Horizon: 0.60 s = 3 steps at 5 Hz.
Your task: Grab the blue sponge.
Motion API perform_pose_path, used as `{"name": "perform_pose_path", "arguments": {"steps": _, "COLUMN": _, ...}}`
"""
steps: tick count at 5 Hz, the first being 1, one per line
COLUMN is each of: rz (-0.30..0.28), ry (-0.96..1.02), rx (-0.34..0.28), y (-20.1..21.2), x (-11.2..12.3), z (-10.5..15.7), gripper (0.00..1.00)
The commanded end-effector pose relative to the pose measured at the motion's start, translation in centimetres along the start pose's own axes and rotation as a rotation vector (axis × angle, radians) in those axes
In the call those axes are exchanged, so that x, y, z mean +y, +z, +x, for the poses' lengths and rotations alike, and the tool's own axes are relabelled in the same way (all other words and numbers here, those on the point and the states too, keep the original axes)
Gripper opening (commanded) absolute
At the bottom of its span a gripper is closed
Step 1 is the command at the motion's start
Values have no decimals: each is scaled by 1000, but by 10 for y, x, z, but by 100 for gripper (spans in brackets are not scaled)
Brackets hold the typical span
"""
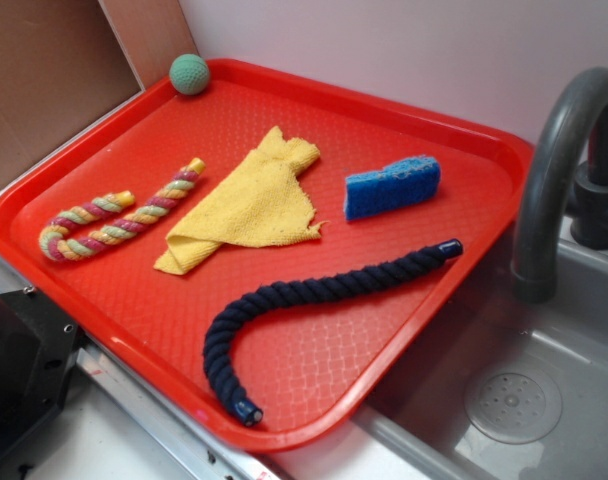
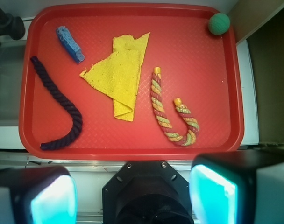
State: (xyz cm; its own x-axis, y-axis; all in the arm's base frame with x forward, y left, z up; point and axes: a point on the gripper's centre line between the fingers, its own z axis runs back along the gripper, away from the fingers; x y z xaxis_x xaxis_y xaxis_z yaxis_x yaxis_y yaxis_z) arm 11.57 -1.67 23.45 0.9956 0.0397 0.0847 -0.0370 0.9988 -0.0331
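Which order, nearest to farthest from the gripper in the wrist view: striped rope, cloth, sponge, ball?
From the gripper:
1. Striped rope, right of centre.
2. Cloth, mid-tray.
3. Sponge far left and ball far right: too close to call.

The red tray (image 1: 104, 180) is shiny plastic with a bumpy net pattern, and the blue sponge (image 1: 392, 186) on it is soft foam with a rough, lighter top. The yellow cloth (image 1: 249, 205) looks fuzzy and dull, the dark blue rope (image 1: 314, 292) and the striped rope (image 1: 114, 222) are twisted cord, and the green ball (image 1: 189, 74) looks knitted. The sink (image 1: 544, 400) beside the tray is smooth grey plastic, and the tap (image 1: 559, 170) is dull grey.
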Motion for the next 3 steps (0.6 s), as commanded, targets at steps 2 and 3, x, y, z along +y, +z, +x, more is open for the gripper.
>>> {"name": "perform_pose_path", "arguments": {"steps": 2, "rz": 8, "ry": -29, "rx": -28, "y": -11, "x": 3, "z": 13, "gripper": 100}}
{"name": "perform_pose_path", "arguments": {"steps": 3, "rz": 51, "ry": -64, "rx": -76, "y": -25, "x": 2, "z": 30, "gripper": 100}}
